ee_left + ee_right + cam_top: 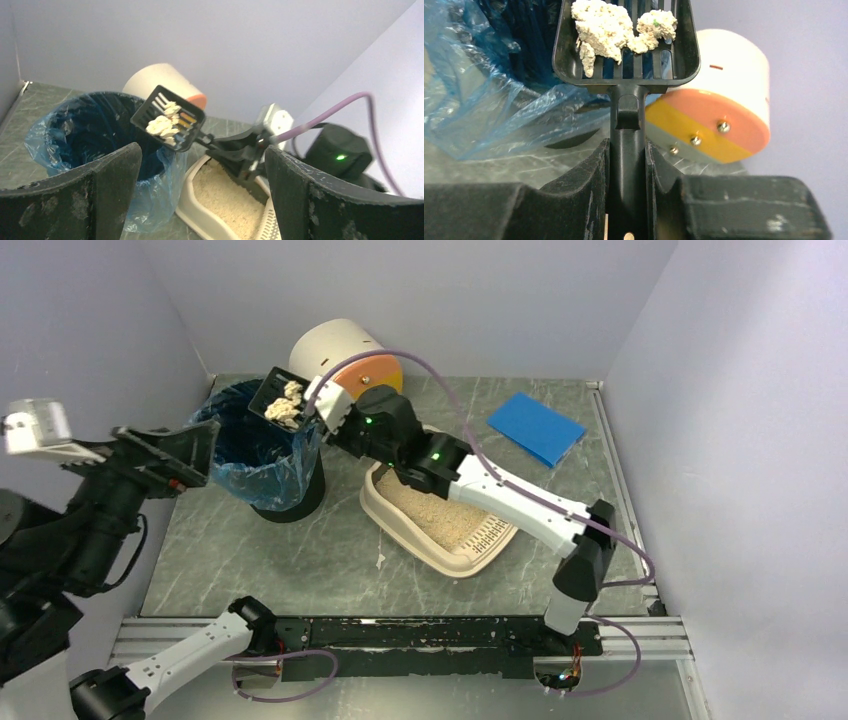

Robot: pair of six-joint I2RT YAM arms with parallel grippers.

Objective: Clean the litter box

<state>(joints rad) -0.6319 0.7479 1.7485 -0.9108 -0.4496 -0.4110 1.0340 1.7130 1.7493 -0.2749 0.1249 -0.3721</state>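
**Inspection: scoop loaded at the bin, tray partly covered**

At far left, I find the left gripper point(195, 455) beside the bin, its black, dust-scuffed fingers point(100, 190) spread wide with nothing between them. Its arm is blurred in the top view.

Next is the round black bin point(292, 502), lined with crinkled blue plastic film point(250, 475).

Over the bin's far-right rim sits a black slotted plastic scoop point(285, 400) carrying pale, lumpy clumps point(606, 30). The scoop's front edge is cut off at the top of the right wrist view.

The right gripper point(628, 150) is clamped tight on the scoop's handle.

Behind it lies a white cylindrical drawer unit point(335, 345) with orange and yellow fronts and small metal screws.

The litter box point(455, 565) rests on the grey mottled table point(300, 560), just right of the bin and centre-right overall. It is a shallow beige plastic tray with rounded corners. Its long axis runs diagonally from far-left to near-right, and its slotted ledge point(490, 535) points near-right. Grainy tan litter point(440, 510) fills it. The right arm hides its far-left end.

Rightmost, well apart, is a flat blue rectangle point(536, 428); I cannot tell its material.
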